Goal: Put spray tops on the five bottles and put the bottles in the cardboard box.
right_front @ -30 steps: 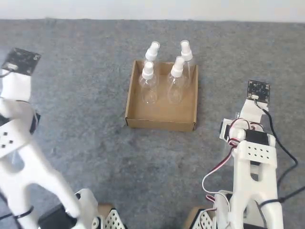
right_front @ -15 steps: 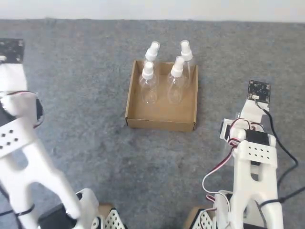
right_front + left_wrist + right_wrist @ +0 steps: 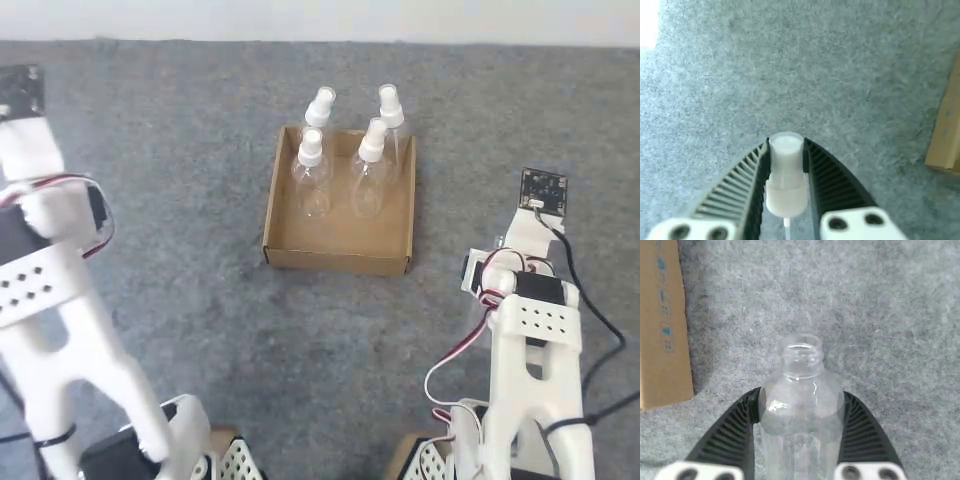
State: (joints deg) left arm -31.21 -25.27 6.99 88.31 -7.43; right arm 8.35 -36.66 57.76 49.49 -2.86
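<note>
Resting on grey carpet (image 3: 180, 200), cardboard box (image 3: 338, 255) with four capped bottles (image 3: 311, 185); clamping spray top (image 3: 786, 185) in left gripper (image 3: 786, 146), open bottle (image 3: 800, 365) in right gripper (image 3: 801, 396).

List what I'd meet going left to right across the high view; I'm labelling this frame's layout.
Left arm → cardboard box → right arm.

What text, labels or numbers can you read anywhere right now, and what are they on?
Cardboard box, outer wall: a column of small blue printed marks, too blurred to read.
Open bottle: clear, no label or print to be seen.
Spray top: plain white, no print to be seen.
No word or number can be read anywhere.
</note>
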